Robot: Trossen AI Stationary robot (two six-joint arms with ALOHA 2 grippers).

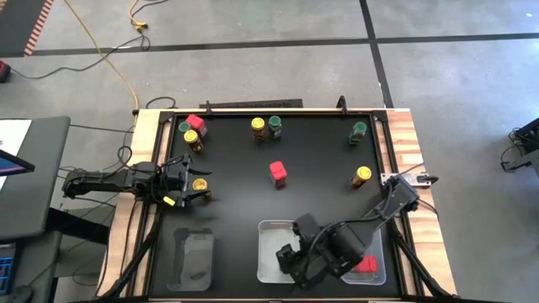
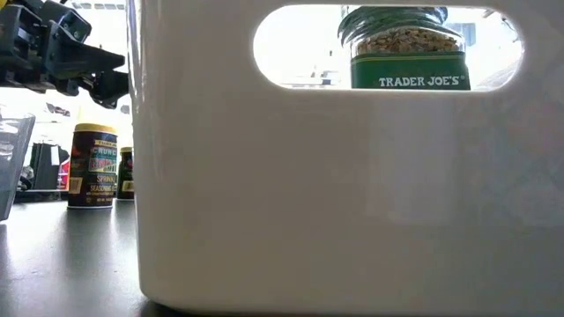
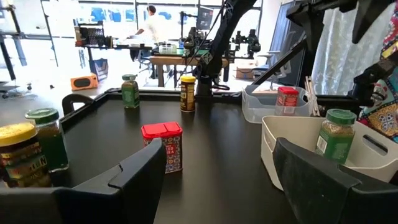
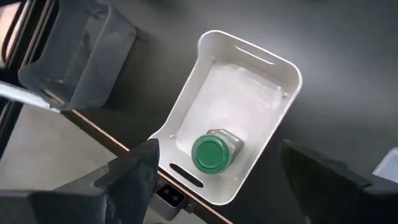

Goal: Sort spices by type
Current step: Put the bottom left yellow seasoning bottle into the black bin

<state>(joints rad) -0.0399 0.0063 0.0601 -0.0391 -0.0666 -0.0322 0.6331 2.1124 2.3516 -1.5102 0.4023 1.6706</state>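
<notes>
Black bench (image 1: 236,202) under your arms: your right fingers (image 4: 217,180) hang spread and empty above the white tray (image 4: 283,68), where 1 green-lidded jar (image 4: 211,152) stands upright. Your left fingers (image 1: 192,187) sit parted and empty above a yellow-lidded jar (image 1: 200,185), while 7 more jars stand farther back, a red-lidded jar (image 1: 278,173) mid-bench.

A spice jar (image 4: 212,152) stands in the white tray (image 4: 273,106) at the table's near edge, another tray (image 1: 190,261) well to its left.
</notes>
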